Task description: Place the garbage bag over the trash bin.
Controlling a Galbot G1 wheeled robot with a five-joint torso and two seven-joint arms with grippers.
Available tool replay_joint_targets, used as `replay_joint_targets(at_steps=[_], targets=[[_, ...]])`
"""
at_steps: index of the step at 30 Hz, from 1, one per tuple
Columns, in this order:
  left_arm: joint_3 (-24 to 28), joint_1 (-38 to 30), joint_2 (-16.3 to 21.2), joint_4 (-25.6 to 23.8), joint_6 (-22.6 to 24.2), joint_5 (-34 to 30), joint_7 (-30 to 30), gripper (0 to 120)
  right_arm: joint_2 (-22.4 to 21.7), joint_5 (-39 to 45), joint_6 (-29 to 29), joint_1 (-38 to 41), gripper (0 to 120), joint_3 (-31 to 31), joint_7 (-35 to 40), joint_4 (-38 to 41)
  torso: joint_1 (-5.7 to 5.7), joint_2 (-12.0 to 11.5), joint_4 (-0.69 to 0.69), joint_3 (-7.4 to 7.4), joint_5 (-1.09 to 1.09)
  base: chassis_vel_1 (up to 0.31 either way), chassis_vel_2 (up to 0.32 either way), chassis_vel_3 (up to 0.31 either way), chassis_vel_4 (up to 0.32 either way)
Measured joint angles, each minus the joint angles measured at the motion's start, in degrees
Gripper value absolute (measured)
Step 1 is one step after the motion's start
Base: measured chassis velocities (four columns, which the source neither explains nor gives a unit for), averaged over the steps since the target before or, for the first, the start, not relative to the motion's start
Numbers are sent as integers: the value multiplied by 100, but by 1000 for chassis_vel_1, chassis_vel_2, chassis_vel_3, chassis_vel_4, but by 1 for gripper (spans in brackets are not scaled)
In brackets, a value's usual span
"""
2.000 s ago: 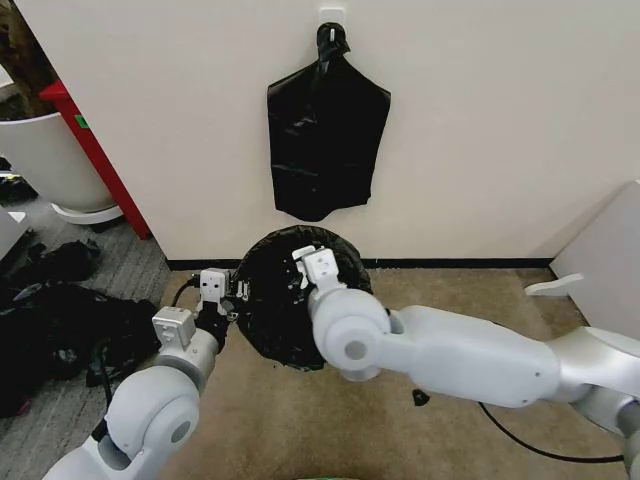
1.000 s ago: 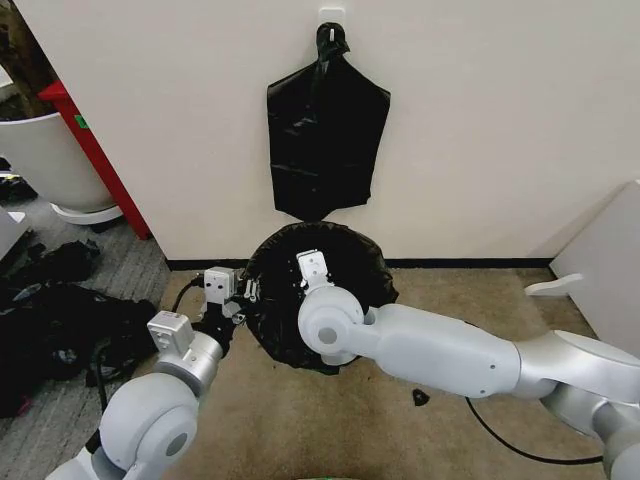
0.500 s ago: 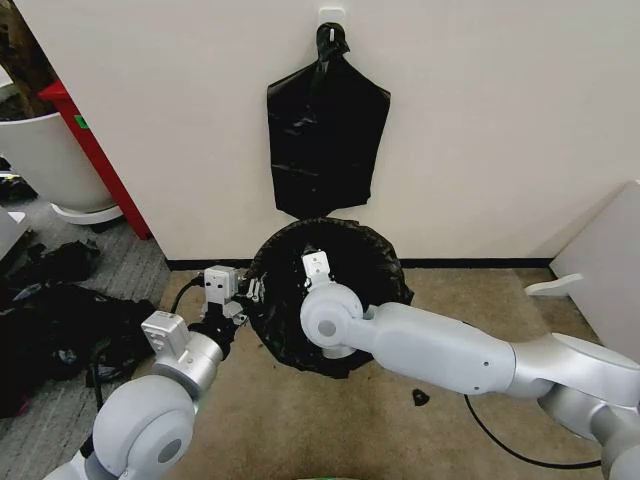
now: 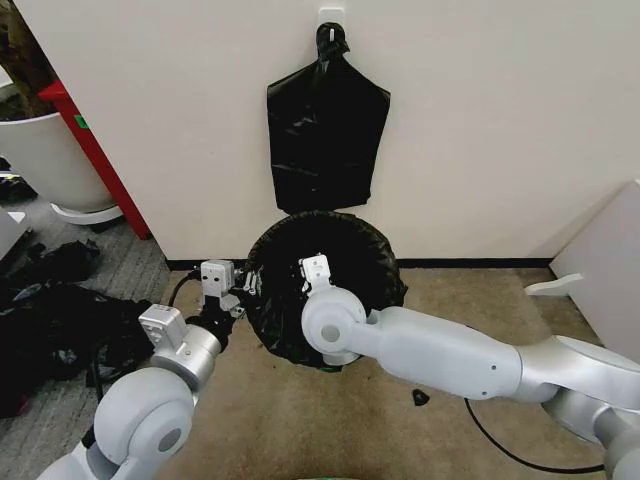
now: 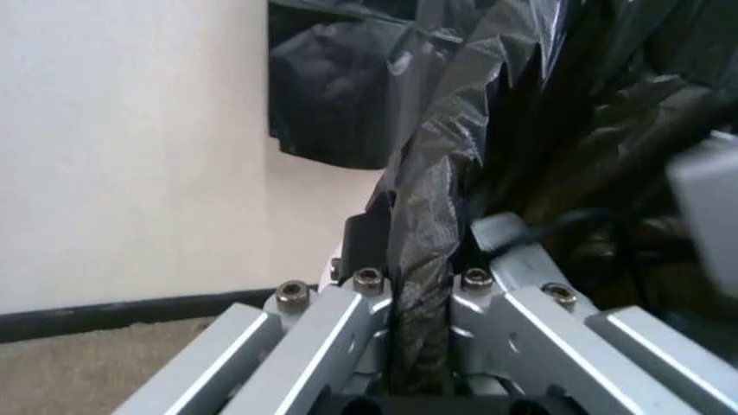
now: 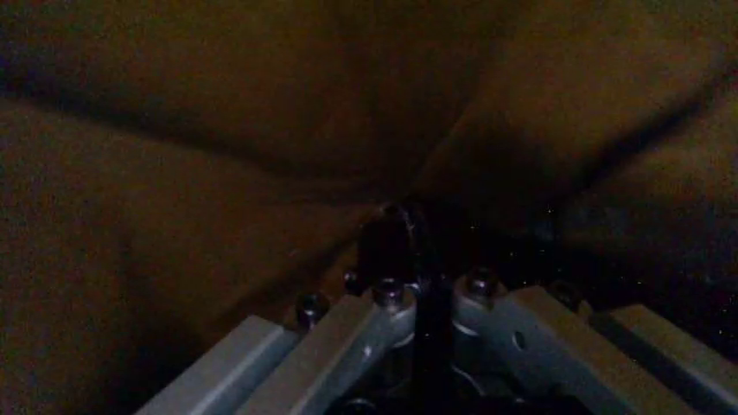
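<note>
1. holding the garbage bag [image 4: 345, 250] at its left edge, our left gripper [image 5: 417, 303] has its metal fingers pressed together on a fold of thin, wrinkled plastic.
2. our right gripper [image 6: 417, 298] is inside the bag, fingers closed on a dark film.
3. the glossy black bag makes a round, crumpled ring, open at the top, on the beige carpet [image 4: 470, 310], just before the wall; we cannot see the trash bin under it.
4. a flat bunch of black bags [image 4: 325, 140], knotted at the top, hangs on the wall above.
</note>
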Motion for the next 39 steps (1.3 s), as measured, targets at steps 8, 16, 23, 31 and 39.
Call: replay_joint_targets(at_steps=[8, 16, 23, 31, 39], targets=[[-27, 98, 17, -61, 15, 33, 86, 1, -26, -40, -4, 0, 0, 116, -93, -171, 0, 0, 0, 0, 0, 0, 0, 0, 0], [-20, 106, -1, -106, 17, 1, 89, 1, -106, -89, -8, -43, 0, 196, -168, -265, 0, 0, 0, 0, 0, 0, 0, 0, 0], [-108, 38, 28, -66, 5, -71, 77, 1, -210, -101, 15, -116, 0, 202, -228, -94, 0, 0, 0, 0, 0, 0, 0, 0, 0], [40, 41, -29, 5, 8, -24, 145, 1, -68, -32, 131, -43, 0, 182, -321, 127, 0, 0, 0, 0, 0, 0, 0, 0, 0], [48, 61, -9, 13, 16, -8, 199, 1, 84, -47, 147, 20, 0, 166, -387, 47, 0, 0, 0, 0, 0, 0, 0, 0, 0]])
